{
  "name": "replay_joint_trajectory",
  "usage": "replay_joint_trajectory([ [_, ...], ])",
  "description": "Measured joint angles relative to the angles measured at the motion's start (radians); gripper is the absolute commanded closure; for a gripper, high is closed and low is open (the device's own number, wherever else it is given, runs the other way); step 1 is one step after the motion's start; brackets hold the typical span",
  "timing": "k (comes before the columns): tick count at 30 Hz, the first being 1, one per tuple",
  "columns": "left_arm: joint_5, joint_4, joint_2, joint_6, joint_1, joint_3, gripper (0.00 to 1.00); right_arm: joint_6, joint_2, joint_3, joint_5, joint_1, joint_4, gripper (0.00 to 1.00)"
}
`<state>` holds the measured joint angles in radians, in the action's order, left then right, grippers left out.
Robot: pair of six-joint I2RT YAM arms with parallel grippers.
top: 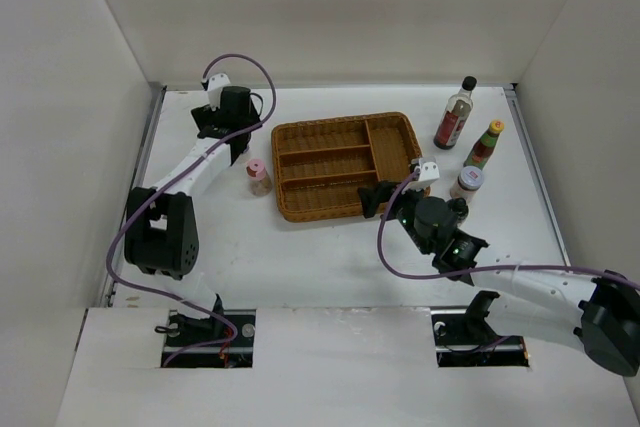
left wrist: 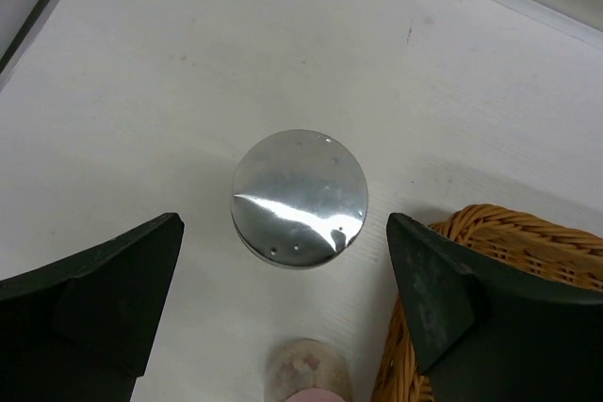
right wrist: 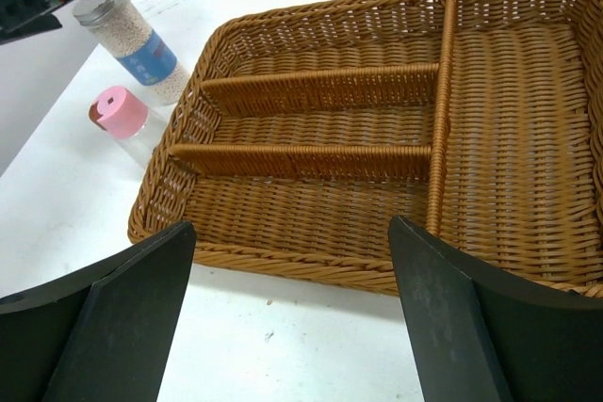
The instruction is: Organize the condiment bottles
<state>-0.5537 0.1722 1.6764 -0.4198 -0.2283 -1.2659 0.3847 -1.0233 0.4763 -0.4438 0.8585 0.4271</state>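
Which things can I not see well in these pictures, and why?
Top view: the left gripper covers the silver-lidded jar.
Left wrist view: the pink-capped jar is blurred and cut by the bottom edge.
Top view: label text on the dark sauce bottle is too small.

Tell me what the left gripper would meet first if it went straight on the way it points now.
Most likely the silver-lidded jar: its lid sits centred straight ahead, between the open jaws of the left gripper. Its distance is unclear.
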Motion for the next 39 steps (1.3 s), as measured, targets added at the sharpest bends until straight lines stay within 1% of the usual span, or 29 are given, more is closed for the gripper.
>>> replay_joint_trajectory([
  [6, 0.01, -0.001, 0.054, -0.01, 0.017, -0.027, 0.19, 0.0, -0.019, 0.0, 0.0, 0.0, 0.0, 0.09],
  [7, 0.011, -0.002, 0.065, -0.011, 0.017, -0.033, 0.24, 0.0, -0.023, 0.0, 0.0, 0.0, 0.0, 0.09],
  [9, 0.014, -0.003, 0.083, -0.015, 0.019, -0.039, 0.39, 0.0, -0.025, 0.0, 0.0, 0.0, 0.0, 0.09],
  [11, 0.018, -0.003, 0.092, -0.018, 0.02, -0.039, 0.52, 0.0, -0.025, 0.0, 0.0, 0.0, 0.0, 0.09],
  [12, 0.019, -0.006, 0.093, -0.017, 0.02, -0.039, 0.56, 0.0, -0.025, 0.0, 0.0, 0.0, 0.0, 0.09],
  [13, 0.02, -0.006, 0.093, -0.017, 0.021, -0.039, 0.57, 0.0, -0.025, 0.0, 0.0, 0.0, 0.0, 0.09],
  [18, 0.019, -0.003, 0.069, -0.018, 0.024, -0.037, 0.6, 0.0, -0.024, 0.0, 0.0, 0.0, 0.0, 0.09],
  [22, -0.001, -0.01, -0.028, -0.011, 0.002, -0.034, 0.6, 0.0, -0.023, 0.0, 0.0, -0.003, 0.0, 0.09],
  [26, -0.019, -0.05, -0.146, -0.002, -0.077, -0.039, 0.6, 0.0, -0.021, 0.0, 0.003, -0.015, 0.0, 0.09],
  [28, -0.017, -0.075, -0.173, -0.001, -0.131, -0.05, 0.6, 0.0, -0.016, 0.0, 0.003, -0.021, 0.0, 0.08],
  [31, -0.005, -0.106, -0.164, 0.0, -0.201, -0.069, 0.6, 0.0, -0.012, 0.0, 0.004, -0.028, 0.001, 0.08],
  [34, 0.004, -0.121, -0.123, 0.001, -0.257, -0.071, 0.6, 0.0, -0.011, 0.0, 0.005, -0.033, 0.001, 0.08],
  [39, 0.021, -0.12, -0.011, 0.003, -0.29, -0.072, 0.6, 0.0, -0.011, 0.0, 0.006, -0.04, 0.002, 0.07],
])
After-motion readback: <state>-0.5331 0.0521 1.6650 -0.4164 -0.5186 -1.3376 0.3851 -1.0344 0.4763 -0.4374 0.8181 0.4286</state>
